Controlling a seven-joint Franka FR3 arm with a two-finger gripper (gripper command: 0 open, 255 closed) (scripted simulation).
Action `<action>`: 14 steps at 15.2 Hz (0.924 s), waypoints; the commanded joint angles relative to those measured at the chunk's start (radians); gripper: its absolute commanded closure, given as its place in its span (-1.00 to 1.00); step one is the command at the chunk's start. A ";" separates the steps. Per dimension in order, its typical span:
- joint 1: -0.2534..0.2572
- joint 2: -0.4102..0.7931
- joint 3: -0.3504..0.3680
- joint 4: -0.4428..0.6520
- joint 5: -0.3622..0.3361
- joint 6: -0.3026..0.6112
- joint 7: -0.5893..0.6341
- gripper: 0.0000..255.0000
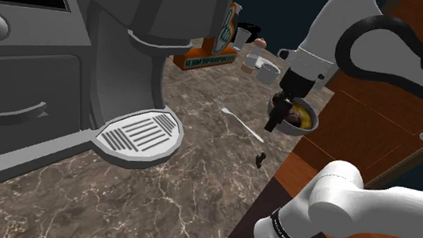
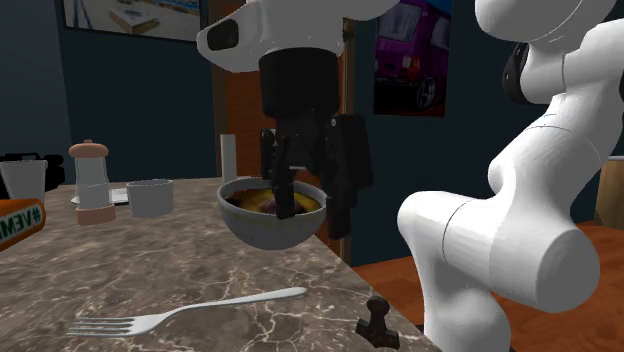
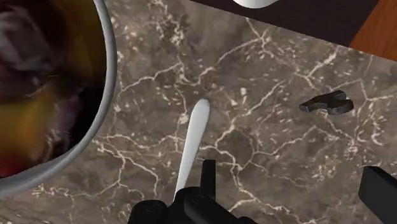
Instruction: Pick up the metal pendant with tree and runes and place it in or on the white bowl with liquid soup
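Resting on marble counter near edge: small dark irregular pendant; jaws spread, empty, at bowl.

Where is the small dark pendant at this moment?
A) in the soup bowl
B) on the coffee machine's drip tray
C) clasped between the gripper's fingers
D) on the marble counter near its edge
D: the pendant sits on the marble counter by its edge, near the fork's handle end, apart from the soup bowl and the open gripper.

Brown white-veined counter, grey bowl, silver fork, black pendant
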 commanded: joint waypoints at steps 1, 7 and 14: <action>0.085 -0.037 -0.017 -0.056 0.005 0.020 -0.148 -1.00; 0.254 -0.174 -0.062 -0.198 0.001 0.027 -0.429 -1.00; 0.255 -0.199 -0.056 -0.295 0.006 0.100 -0.429 -1.00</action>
